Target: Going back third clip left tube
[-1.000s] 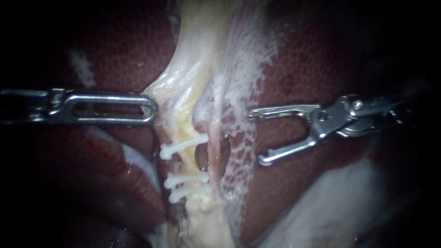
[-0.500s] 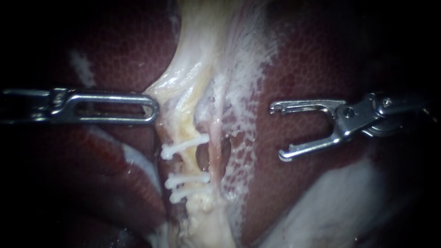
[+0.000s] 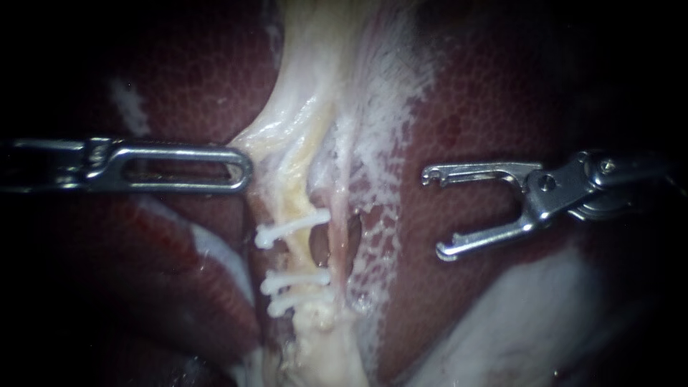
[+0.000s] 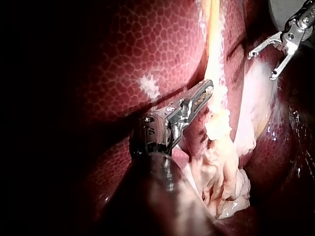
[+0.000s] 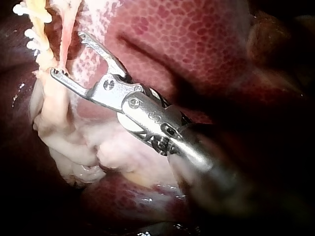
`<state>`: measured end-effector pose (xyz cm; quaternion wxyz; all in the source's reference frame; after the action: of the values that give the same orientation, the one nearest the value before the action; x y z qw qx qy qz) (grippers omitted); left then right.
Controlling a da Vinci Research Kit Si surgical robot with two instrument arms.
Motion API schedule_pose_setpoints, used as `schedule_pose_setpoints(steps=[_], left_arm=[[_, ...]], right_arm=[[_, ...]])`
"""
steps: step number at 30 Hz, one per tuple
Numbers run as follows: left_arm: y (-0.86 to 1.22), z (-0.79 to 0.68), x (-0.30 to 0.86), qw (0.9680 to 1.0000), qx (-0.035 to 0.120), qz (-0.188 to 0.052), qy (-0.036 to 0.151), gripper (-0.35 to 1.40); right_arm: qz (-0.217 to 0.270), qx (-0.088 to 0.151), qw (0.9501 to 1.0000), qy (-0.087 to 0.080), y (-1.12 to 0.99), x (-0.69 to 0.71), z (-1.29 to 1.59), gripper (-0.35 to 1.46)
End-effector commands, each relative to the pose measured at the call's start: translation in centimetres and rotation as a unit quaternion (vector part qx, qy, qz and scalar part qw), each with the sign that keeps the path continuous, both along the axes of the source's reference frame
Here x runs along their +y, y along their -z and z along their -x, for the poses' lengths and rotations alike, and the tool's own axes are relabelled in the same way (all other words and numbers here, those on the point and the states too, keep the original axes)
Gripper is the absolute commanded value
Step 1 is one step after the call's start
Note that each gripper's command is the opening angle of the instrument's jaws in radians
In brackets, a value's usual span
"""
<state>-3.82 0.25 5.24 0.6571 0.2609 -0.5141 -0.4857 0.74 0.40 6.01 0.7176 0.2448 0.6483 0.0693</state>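
My right instrument (image 3: 433,213) is the near one. Its jaws are wide apart with nothing in them, no clip at all. They hang over the liver (image 3: 473,107), well away from the tubes. I think my job now is only to pull this instrument back and out.

Each jaw has a little hook at its tip. If I dip down while I pull back, a hook could scratch the liver. It looks soft and I think it would tear. So I should go straight back and not drop.

Next comes the right tube (image 3: 337,215), thin and pink. If I swing in by mistake, an open jaw could catch it and tug it.

Just past it is the left tube (image 3: 295,208). Three white clips (image 3: 294,279) sit across it, one higher up and two close together lower down. A bump from my jaws could push a clip crooked or knock it loose.

Farthest is my left instrument (image 3: 242,170). Its jaws look clamped on the edge of the pale tissue (image 3: 265,140), holding it out to the side. If it pulls harder, that tissue could rip, or the left tube could stretch and the clips could slip. If it lets go, the tissue could flop over and hide the clips.
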Motion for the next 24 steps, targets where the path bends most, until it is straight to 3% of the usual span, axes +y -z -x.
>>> schedule_pose_setpoints(steps=[1,10,24], left_arm=[[-0.04,0.01,0.0,1.0,-0.002,0.001,0.0,-0.35],[-0.31,0.19,-0.04,0.9999,-0.006,-0.009,-0.003,-0.35],[-0.34,0.3,-0.07,0.9999,-0.007,-0.013,-0.008,-0.35]], right_arm=[[0.0,0.0,1.0,0.0,0.0,0.0,0.0,0.6],[0.0,0.0,1.0,0.0,0.01,-0.01,0.0,0.6],[0.0,0.002,1.0,0.003,0.04,-0.03,-0.01,0.6]])
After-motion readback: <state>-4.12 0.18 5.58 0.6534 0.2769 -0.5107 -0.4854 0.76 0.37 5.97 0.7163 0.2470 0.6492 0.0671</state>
